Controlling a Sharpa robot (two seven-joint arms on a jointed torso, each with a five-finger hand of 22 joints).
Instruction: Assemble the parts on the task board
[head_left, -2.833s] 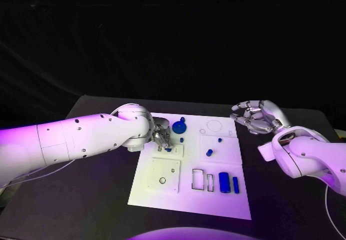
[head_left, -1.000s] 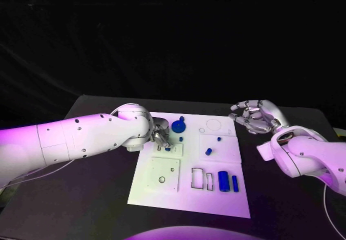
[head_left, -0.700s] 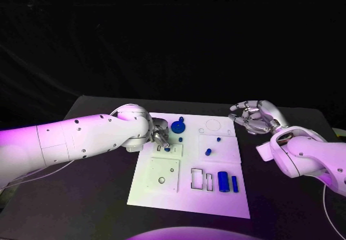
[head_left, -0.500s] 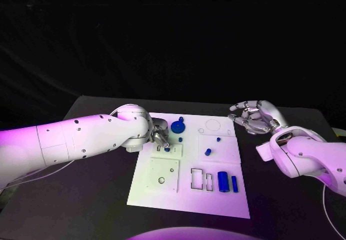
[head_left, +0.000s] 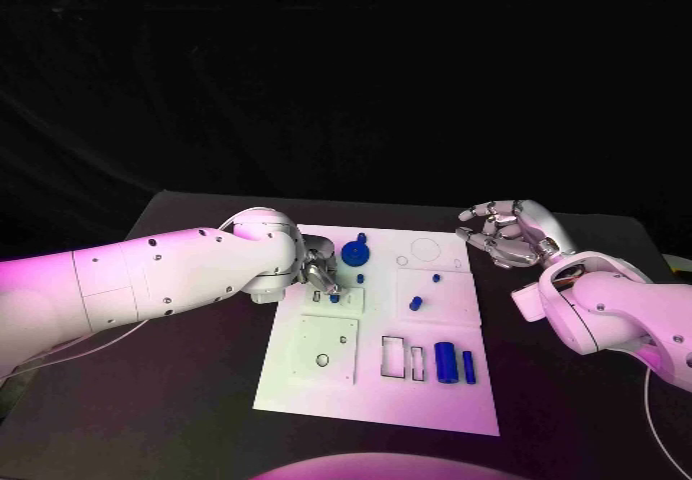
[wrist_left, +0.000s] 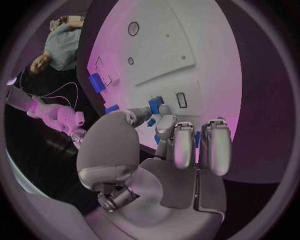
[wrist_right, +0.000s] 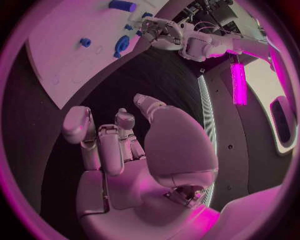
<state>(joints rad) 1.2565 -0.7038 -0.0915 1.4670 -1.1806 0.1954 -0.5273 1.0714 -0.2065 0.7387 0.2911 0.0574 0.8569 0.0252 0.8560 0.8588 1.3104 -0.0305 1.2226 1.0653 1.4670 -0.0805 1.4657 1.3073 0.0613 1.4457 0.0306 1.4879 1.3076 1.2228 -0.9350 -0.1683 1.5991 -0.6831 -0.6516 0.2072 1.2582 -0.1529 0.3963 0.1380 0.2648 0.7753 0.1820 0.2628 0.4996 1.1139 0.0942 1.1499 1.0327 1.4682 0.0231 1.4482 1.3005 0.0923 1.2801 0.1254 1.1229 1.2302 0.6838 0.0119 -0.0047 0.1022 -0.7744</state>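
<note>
Hovering over the far left part of the task board (head_left: 378, 400), left hand (head_left: 320, 268) has its fingers (wrist_left: 182, 142) curled down over a small blue part (head_left: 335, 297) at a small rectangular recess; wrist view shows fingertips over that blue piece (wrist_left: 154, 105), not gripping it, so it isn't held. Right hand (head_left: 508, 234) hovers off the board's far right corner above the black table (head_left: 188, 380), fingers (wrist_right: 100, 145) curled in loosely, nothing in them.

Board contents, head view:
- round blue part (head_left: 355, 251) near the far edge, just beside the left hand, a small blue bit at its far side
- tiny blue peg (head_left: 361, 278) just nearer than the round part
- small blue peg (head_left: 437, 276) toward the right, another blue peg (head_left: 415, 302) nearer and slightly left
- blue cylinder (head_left: 446, 362) lying flat near the right edge, thin blue bar (head_left: 469, 368) just beside it on the right
- two outlined rectangular slots (head_left: 395, 358) left of the cylinder, nothing in them
- square plate (head_left: 329, 348) with a small round hole, left of the slots
- faint circle outline (head_left: 427, 247) at the far right area
</note>
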